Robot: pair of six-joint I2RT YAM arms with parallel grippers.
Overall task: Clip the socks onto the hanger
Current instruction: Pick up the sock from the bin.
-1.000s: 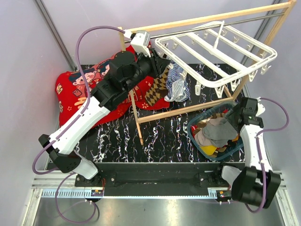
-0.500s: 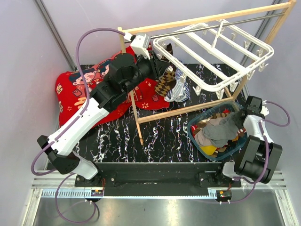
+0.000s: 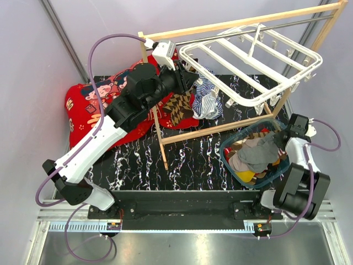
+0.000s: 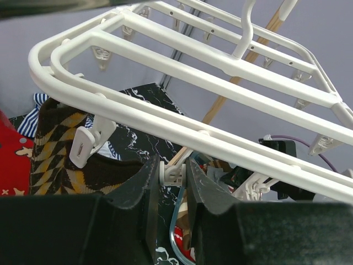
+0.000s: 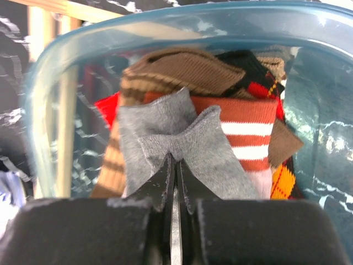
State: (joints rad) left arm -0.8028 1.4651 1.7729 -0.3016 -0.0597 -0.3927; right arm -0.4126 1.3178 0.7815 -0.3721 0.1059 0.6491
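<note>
The white hanger [image 3: 287,78] hangs tilted from the wooden rack. My left gripper [image 3: 185,69] is at the hanger's near left corner, shut on one dangling clip peg [image 4: 175,172]. A brown-black-tan checkered sock [image 3: 179,105] hangs below that corner beside another peg [image 4: 83,146]. Whether that peg grips the sock [image 4: 55,149] I cannot tell. My right gripper [image 3: 282,144] reaches into the blue basket. It [image 5: 175,163] is shut on a fold of a grey sock [image 5: 182,141] lying on top of the pile [image 3: 259,154].
The blue-rimmed basket [image 3: 226,152] at the right holds several striped and patterned socks. A blue-and-white striped cloth [image 3: 207,99] lies on the table. The wooden rack's post [image 3: 160,132] stands mid-table. A red printed cloth [image 3: 88,102] lies at the back left.
My right gripper has closed on the grey sock in the basket and its arm has reached lower. The hanger has swung a little, and the checkered sock has shifted left.
</note>
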